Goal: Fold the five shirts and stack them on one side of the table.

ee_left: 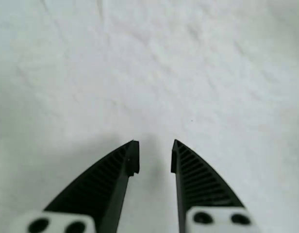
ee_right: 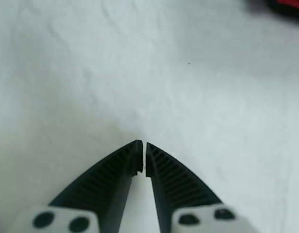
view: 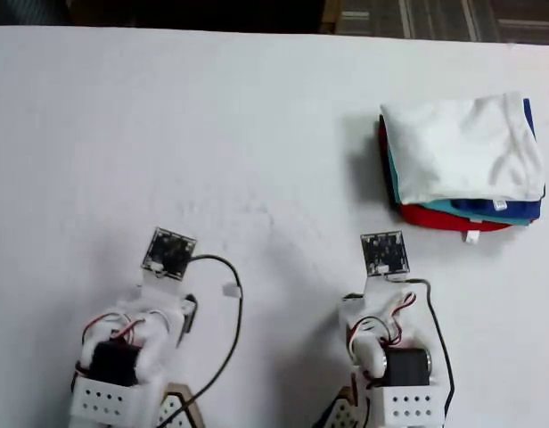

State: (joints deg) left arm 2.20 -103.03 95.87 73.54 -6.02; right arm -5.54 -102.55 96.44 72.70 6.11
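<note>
Folded stack of cotton shirts [view: 462, 152] sits on the far right part of the white cloth-covered table [view: 167, 134]. White shirt [view: 453, 143] is on top, with a teal layer [view: 426, 205], a blue layer [view: 502, 210] and a red shirt [view: 439, 219] at the bottom. Four colours show at the edges; a fifth can't be confirmed from this angle. Edges are roughly lined up and the pile is pushed to one side, which fits the "stack on one side" goal. No loose shirt lies on the table, so the task looks at or near its end.

Both arms are tucked low at the near table edge, left arm [view: 132, 352] and right arm [view: 388, 352], probably a parked rest pose since nothing is left to grab.

Left gripper [ee_left: 154, 158]: released, a clear gap between its black jaws, nothing in it, bare table under it. Right gripper [ee_right: 143, 156]: clenched, tips almost touching, holding nothing.

The stack is beyond the right arm, off to that arm's outer side, apart from it and not touching. A sliver of the red shirt [ee_right: 290, 6] shows at the corner of the right wrist view, well ahead of the jaws. The stack is well apart from the left gripper, across the table.
</note>
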